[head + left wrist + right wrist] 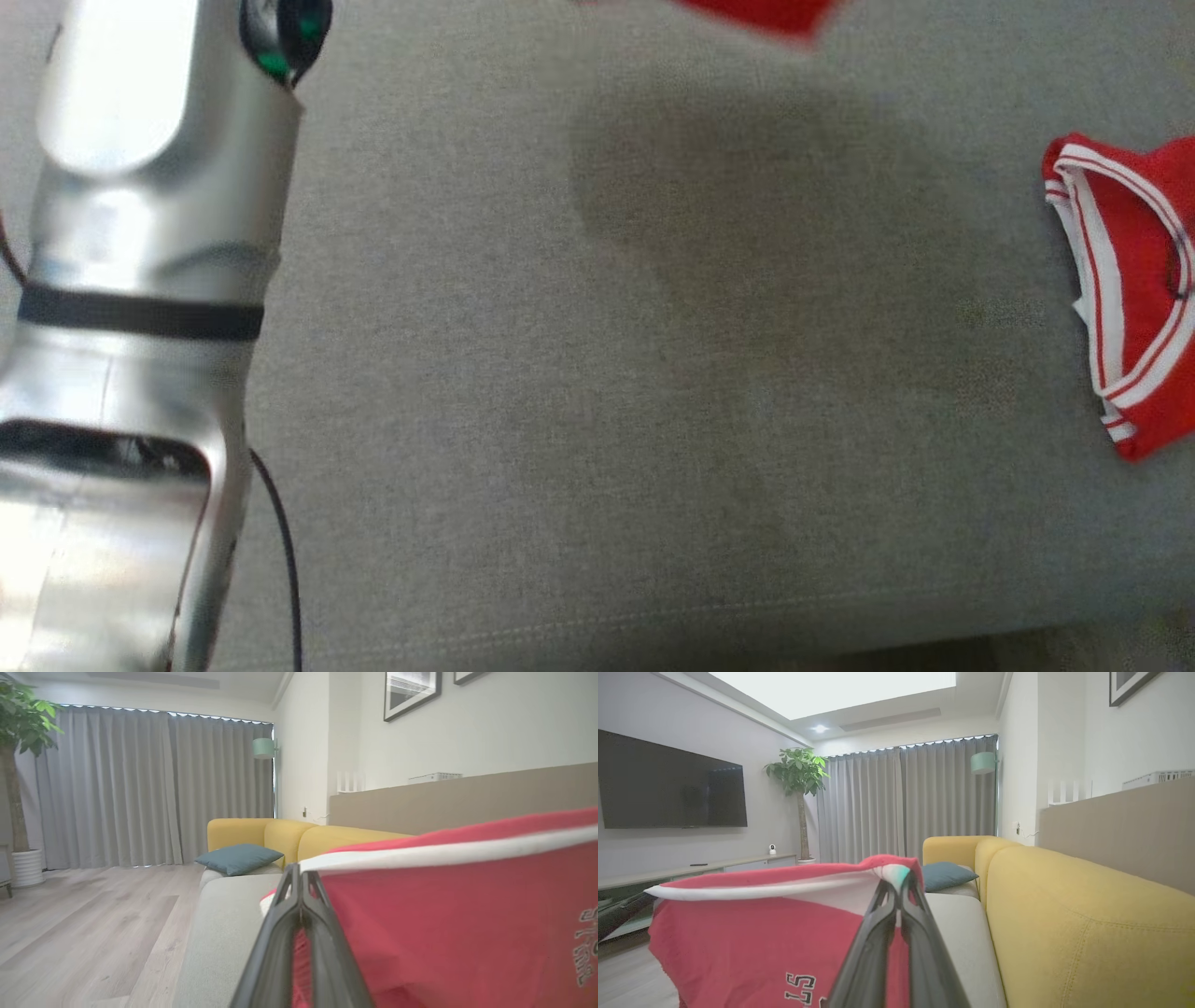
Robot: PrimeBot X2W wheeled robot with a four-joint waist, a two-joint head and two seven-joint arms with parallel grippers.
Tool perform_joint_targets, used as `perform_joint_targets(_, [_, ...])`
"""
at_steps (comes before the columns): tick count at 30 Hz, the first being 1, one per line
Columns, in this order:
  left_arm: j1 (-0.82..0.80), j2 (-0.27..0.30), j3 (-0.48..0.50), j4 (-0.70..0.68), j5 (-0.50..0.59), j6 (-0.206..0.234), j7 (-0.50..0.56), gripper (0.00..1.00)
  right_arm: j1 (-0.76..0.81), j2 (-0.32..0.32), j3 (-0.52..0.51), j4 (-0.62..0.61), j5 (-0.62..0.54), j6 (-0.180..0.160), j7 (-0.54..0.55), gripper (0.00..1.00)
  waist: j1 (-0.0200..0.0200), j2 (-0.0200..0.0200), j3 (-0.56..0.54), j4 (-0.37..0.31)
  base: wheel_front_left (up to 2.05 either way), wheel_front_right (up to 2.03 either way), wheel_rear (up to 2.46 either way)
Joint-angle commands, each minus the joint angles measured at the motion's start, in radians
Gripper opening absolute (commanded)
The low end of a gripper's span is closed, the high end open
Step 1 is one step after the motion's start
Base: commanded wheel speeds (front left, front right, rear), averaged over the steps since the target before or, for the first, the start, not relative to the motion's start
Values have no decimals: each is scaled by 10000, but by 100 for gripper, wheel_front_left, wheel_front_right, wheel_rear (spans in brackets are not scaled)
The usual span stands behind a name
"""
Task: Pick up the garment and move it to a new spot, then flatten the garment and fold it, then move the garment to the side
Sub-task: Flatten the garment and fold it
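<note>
The grey sofa seat [597, 420] is seen below, likely meant as the laying spot. The red garment [752, 938] is held aloft over it, stretched by its white-banded edge, probably so it hangs open. That edge is pinched by the left gripper [299, 872] and the right gripper [896, 884], each with its jaws pressed together on the cloth.

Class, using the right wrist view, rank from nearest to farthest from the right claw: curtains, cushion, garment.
1. The garment, clamped in the right claw, hanging left.
2. The cushion, ahead, slightly right.
3. The curtains, at the far end.
</note>
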Motion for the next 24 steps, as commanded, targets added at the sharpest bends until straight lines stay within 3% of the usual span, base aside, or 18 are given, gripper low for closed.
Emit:
perform_joint_targets(1, [-592,248,373,241,-115,100,-239,0,-355,308,208,403,121,65,-282,0,0,0,122,-99,0,0,0])
perform_joint_targets(6, [-738,0,667,2046,-523,148,-611,0,-707,1288,934,3042,474,65,-1387,0,0,0,578,-202,0,0,0])
perform_joint_targets(12, [130,-120,926,2861,-848,259,-632,0,-428,2124,1729,5272,880,65,-2304,0,0,0,1319,-194,0,0,0])
perform_joint_targets(18, [1181,-130,700,2673,-1537,415,-634,0,285,2158,2497,5678,1499,65,-2798,0,0,0,1745,-147,0,0,0])
perform_joint_targets(24, [2836,-131,237,1214,-1241,678,-635,0,1873,1441,2993,4513,1958,65,-2952,0,0,0,1582,-94,0,0,0])
